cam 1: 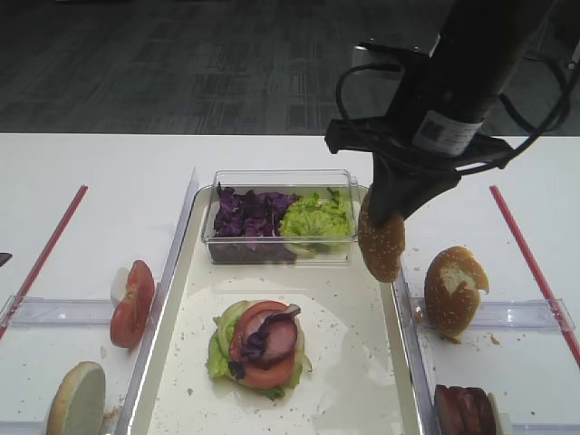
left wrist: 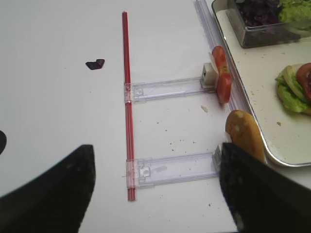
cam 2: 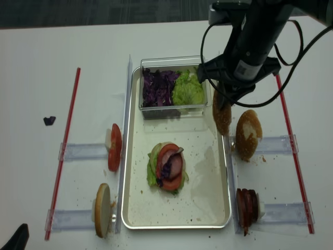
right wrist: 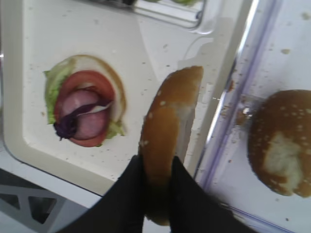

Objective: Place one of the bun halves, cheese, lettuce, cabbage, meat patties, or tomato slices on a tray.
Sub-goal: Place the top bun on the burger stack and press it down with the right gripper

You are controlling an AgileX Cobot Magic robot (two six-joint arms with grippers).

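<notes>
A long cream tray (cam 1: pixel 362 381) lies below and to the left of the right gripper (right wrist: pixel 156 170). On the tray, left of the pincer, sits a stack of lettuce (cam 1: pixel 217 355), tomato slice (cam 1: pixel 256 337), meat and purple cabbage (cam 1: pixel 257 347). Level with the pincer, a clear tub (cam 1: pixel 276 249) holds more purple and green leaves. The pincer's jaws are nearly closed, clamping the sesame bun top (cam 1: pixel 381 241) on edge above the tray's right rim. The right wrist view shows the fingers (right wrist: pixel 130 194) pinching the bun; overhead, they can be seen too. The left gripper (left wrist: pixel 155 194) appears as two widely spread dark blurs, holding nothing.
</notes>
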